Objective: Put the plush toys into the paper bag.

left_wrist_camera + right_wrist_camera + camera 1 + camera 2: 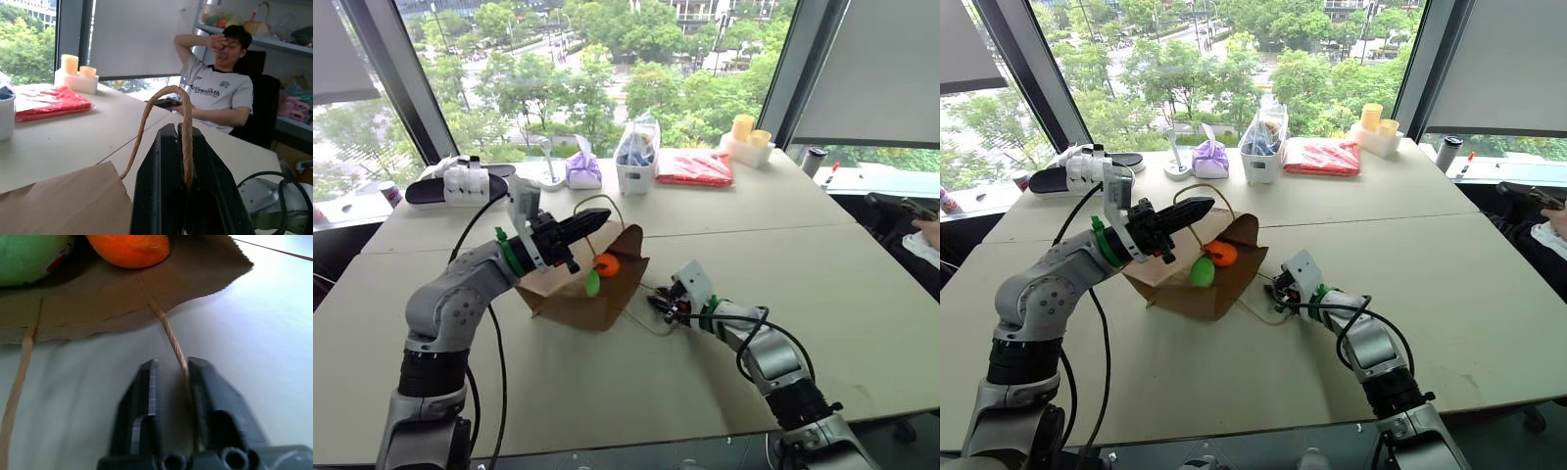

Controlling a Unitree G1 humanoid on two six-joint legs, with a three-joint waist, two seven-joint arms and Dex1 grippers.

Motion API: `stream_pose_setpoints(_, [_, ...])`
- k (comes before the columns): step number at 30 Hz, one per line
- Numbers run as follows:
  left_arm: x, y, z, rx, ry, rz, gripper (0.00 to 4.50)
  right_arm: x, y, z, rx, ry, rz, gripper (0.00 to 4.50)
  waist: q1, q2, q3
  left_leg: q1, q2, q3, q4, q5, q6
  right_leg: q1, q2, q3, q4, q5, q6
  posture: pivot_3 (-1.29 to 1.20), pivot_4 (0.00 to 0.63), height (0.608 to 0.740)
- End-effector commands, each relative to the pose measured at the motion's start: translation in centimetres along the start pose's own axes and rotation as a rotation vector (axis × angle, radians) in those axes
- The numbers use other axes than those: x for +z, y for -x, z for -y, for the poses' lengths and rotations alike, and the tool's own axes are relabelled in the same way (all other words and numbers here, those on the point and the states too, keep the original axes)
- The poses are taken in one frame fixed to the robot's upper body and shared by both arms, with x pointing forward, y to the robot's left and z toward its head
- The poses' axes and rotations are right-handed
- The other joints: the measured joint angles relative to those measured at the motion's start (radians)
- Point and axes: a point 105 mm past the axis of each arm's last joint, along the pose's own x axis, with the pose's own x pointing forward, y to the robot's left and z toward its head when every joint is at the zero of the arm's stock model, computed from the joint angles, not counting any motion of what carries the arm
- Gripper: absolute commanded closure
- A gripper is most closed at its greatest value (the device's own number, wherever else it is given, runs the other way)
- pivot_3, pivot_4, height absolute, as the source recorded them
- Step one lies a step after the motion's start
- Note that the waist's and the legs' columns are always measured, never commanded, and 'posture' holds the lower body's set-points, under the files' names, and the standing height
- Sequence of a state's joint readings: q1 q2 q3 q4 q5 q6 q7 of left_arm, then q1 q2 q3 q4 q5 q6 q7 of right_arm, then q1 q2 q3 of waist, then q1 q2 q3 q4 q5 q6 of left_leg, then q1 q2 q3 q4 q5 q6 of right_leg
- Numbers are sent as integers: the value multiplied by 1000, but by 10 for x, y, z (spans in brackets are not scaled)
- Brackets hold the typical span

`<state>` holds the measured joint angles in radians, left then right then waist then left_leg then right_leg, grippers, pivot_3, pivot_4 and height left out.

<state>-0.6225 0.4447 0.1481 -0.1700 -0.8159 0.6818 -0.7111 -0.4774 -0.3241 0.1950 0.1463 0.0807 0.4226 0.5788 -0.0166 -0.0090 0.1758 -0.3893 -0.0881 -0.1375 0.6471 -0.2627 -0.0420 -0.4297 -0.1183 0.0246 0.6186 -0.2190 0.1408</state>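
Left claw (1197, 208) above paper bag (1234, 257); red packet (1322, 157) well behind.

Bench (783, 294); along its window edge: purple pouch (583, 170), clear bag (636, 155), red packet (695, 167), yellow cups (750, 131). Seated person (215, 88) beyond.

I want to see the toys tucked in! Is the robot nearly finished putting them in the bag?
Nearly. The orange toy and the green toy both sit in the mouth of the paper bag, which lies on its side. The left gripper is shut on the upper string handle, holding the bag open. The right gripper is at the lower handle. What's left: probably standing the bag up.
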Motion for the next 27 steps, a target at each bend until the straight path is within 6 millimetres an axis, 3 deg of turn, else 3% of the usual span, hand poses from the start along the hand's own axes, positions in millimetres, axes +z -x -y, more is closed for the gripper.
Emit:
stream_pose_setpoints(1, [11, 0, 6, -10, -43, 33, 4500, 6, 2, 7, -16, 10, 2, 4488, 1, 0, 0, 0, 0, 0, 0, 0, 0, 0, 0, 0, 0, 0, 0, 0, 150, 740])
stream_pose_setpoints(5, [14, 2, 6, -7, -48, 35, 4500, 42, 20, 16, -19, 47, 69, 4488, 4, 0, 0, 0, 0, 0, 0, 0, 0, 0, 0, 0, 0, 0, 0, 0, 150, 740])
stream_pose_setpoints(10, [33, -2, -1, 4, -66, 98, 4500, 121, 75, 5, 197, -35, 252, 4488, 4, 0, 1, -1, 0, -1, 0, 0, 1, -1, 0, 0, -1, 0, 0, 0, 150, 740])
stream_pose_setpoints(16, [28, -15, -4, -47, -50, 77, 4500, 167, 112, 5, 293, -62, 318, 4488, 4, 0, 0, -1, 0, -1, 0, -2, 4, 1, 0, -2, -3, 0, 0, 0, 150, 740])
stream_pose_setpoints(20, [17, -20, -10, -54, -19, 46, 4500, 164, 114, 5, 301, -91, 300, 4488, 4, 0, 0, -1, 0, -1, 0, -2, 4, 1, 0, -2, -3, 0, 0, 0, 150, 740])
stream_pose_setpoints(27, [-1, -32, -13, -81, 24, -1, 4500, 127, 107, 10, 253, -153, 214, 4488, 5, 0, 0, -1, 0, 0, 0, -3, 5, 1, -1, -1, -3, 0, 0, 0, 150, 740])
